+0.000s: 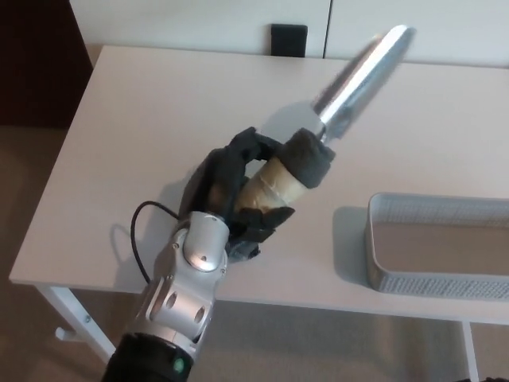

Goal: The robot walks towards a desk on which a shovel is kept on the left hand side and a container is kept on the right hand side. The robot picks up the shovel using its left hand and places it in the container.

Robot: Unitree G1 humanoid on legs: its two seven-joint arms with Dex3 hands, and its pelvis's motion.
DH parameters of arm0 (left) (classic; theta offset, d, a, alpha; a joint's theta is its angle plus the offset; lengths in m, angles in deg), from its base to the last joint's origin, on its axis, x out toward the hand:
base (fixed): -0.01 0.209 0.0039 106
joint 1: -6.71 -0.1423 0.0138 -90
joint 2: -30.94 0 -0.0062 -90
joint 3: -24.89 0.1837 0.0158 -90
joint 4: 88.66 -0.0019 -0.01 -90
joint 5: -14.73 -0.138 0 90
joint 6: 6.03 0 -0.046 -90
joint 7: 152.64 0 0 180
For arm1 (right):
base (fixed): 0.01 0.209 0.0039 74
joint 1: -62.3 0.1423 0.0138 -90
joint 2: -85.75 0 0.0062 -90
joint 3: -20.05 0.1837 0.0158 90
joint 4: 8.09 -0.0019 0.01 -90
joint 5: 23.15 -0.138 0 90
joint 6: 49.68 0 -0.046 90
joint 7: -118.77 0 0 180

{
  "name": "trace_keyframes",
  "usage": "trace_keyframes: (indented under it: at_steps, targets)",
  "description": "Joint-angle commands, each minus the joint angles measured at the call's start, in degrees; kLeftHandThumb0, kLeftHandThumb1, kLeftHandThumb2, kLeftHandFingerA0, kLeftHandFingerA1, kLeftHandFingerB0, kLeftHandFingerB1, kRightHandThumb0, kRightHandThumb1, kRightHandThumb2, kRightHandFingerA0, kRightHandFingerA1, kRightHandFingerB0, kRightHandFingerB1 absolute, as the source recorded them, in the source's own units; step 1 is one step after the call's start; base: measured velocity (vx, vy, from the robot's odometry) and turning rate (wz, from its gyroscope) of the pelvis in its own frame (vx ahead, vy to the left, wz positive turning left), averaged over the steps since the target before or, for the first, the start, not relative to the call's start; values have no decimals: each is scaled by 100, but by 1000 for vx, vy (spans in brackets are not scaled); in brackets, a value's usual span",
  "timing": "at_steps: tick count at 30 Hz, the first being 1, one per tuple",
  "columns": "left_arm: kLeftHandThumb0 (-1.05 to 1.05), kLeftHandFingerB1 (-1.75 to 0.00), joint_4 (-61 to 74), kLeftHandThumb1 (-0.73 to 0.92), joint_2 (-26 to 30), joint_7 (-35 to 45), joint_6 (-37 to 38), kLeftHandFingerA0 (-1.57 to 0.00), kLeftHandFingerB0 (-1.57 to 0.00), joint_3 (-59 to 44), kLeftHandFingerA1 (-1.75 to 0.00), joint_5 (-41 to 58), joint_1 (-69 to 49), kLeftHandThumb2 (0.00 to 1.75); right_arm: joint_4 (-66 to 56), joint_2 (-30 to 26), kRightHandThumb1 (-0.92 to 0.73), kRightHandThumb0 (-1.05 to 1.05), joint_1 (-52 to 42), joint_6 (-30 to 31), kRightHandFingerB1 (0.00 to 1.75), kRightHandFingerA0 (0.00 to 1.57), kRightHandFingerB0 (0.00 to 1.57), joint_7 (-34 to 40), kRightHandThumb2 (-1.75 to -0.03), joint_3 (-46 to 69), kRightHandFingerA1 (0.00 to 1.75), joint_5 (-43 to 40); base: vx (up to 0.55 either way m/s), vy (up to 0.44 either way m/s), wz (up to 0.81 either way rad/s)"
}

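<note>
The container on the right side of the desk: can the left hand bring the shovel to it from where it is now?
Probably yes. The left hand holds the shovel raised above the desk, and nothing stands between it and the container, whose open top looks empty.

Left arm enters from bottom-left, silver forearm angled up and to the right, black cable looping out beside the wrist. Left robot hand (235,191) is black, wrist cocked upward, thumb and two thick fingers (256,146) wrapped tight round the shovel (334,119) handle: fingers over the top, thumb underneath. Grip sits on the tan section of the handle, blade pointing up and away from the robot. Right arm and right robot hand aren't visible.
</note>
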Motion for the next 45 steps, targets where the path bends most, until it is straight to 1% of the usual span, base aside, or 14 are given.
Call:
trace_keyframes:
  at_steps: [1,3,4,5,6,7,8,9,10,25,28,30,40,45]
  targets:
    - [-34,-104,686,52,654,-86,730,-129,-95,805,-132,-680,159,104,49,-41,-60,-54,-106,-339,39,76,57,137,-59,105,45,64,0,0,0]
    - [-36,-100,794,51,815,-85,701,-132,-93,986,-133,-729,232,103,100,-1,-60,-53,-100,-371,39,76,57,163,-59,141,45,34,0,0,0]
    - [-35,-110,875,60,922,-55,710,-115,-91,1088,-157,-758,295,84,149,7,-48,-57,-81,-392,53,67,51,177,-84,139,59,49,0,0,0]
    - [-37,-98,939,56,1030,-127,827,-120,-97,1236,-158,-880,354,77,135,6,-49,-58,-131,-398,53,67,51,197,-85,145,59,60,0,0,0]
    - [-36,-135,983,56,1107,-126,843,-120,-90,1317,-163,-907,391,82,139,15,-60,-57,-137,-399,39,75,56,216,-59,146,45,70,0,0,0]
    - [-41,-120,1055,56,1213,-78,733,-122,-95,1449,-160,-1055,485,76,145,52,-48,-57,-125,-341,53,66,51,215,-84,162,59,40,0,0,0]
    - [-40,-97,1101,45,1253,-53,657,-137,-94,1513,-135,-1082,536,97,131,57,-48,-56,-134,-334,53,66,51,215,-84,167,59,42,0,0,0]
    - [-44,-80,1077,57,1288,-72,638,-127,-96,1570,-149,-1101,634,68,100,56,-60,-55,-130,-307,39,74,56,223,-58,180,44,54,0,0,0]
    - [-43,-73,1056,57,1333,-91,646,-129,-96,1620,-146,-1126,703,65,104,58,-60,-52,-123,-311,40,74,57,222,-59,187,45,59,0,0,0]
    - [-39,-64,866,62,1815,-322,996,-120,-92,2030,-145,-1533,1018,61,65,11,-61,-54,-98,-345,39,75,58,149,-59,171,45,152,0,0,0]
    - [-33,-95,829,62,1928,-268,946,-111,-86,2255,-152,-1786,1075,68,91,8,-61,-55,-90,-386,40,76,59,154,-59,164,45,174,0,0,0]
    - [-33,-76,772,59,1944,-263,948,-112,-87,2309,-152,-1819,1086,64,117,23,-60,-55,-66,-394,39,77,60,169,-59,143,45,201,0,0,0]
    - [-37,-82,1192,67,1980,-177,931,-113,-82,2463,-159,-2156,1073,65,122,26,-60,-56,-89,-406,40,80,59,174,-59,133,45,220,0,0,0]
    - [-39,-58,1387,67,1908,-499,1037,-118,-85,2537,-150,-2419,1092,61,178,26,-61,-55,-83,-453,40,78,59,199,-59,121,45,251,0,0,0]
